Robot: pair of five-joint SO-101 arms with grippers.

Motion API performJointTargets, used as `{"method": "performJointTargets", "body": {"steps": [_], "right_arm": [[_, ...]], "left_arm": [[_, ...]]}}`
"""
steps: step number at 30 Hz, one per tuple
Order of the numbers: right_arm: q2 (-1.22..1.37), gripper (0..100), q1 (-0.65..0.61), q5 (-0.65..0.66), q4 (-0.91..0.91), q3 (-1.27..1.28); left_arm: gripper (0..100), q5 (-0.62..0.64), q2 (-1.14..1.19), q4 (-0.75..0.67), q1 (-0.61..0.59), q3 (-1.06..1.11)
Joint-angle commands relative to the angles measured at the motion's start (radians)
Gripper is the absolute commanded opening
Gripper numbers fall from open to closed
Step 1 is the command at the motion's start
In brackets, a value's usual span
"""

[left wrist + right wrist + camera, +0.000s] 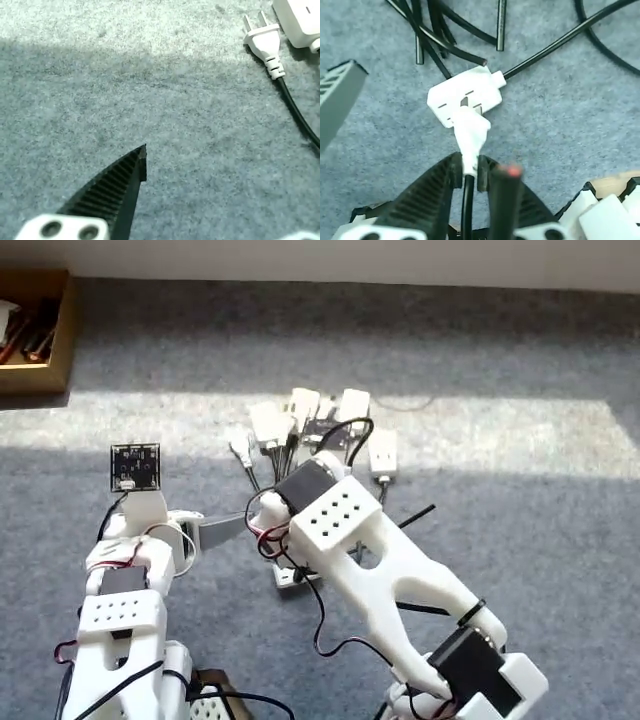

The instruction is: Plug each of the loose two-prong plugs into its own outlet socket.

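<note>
Your right gripper is clamped on a white two-prong plug. Its black ribbed fingers pinch the plug's back end, where the plug's black cord drops between them. The plug's nose meets the face of a white outlet socket lying flat on the grey carpet. The prongs sit at the slots; you can't tell how deep. A cord leaves the far end of that socket, and more black cords lie bunched just past it. A grey ribbed finger of the other arm sits off to one side, apart from the socket.

Your left gripper is spread and holds nothing. In its wrist view one black finger hangs over bare carpet with nothing against its tip. Well ahead of it lies a loose plug, white, prongs free and pointing away from its own cord. A white socket block lies just beside it.

In the high view the right arm lies across toward the cluster of white socket blocks in the sunlit strip. The left arm is alongside, its gripper low over the carpet near the cords. A wooden tray sits at the far corner, well apart.
</note>
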Motion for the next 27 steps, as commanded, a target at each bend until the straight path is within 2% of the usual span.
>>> {"method": "performJointTargets", "body": {"steps": [1,10,17,27], "right_arm": [[-0.012,0.5,-0.01,0.017,0.01,-0.047],[-0.01,0.5,-0.012,0.021,0.008,-0.044],[-0.008,0.5,-0.085,0.021,-0.048,0.03],[-0.008,0.5,0.065,0.021,-0.07,0.068]], "left_arm": [[56,0.006,-0.007,-0.02,0.013,-0.005],[56,0.006,-0.005,-0.02,0.028,-0.007],[56,0.006,-0.005,-0.02,0.028,-0.005],[56,0.006,-0.005,-0.02,0.028,-0.004]]}}
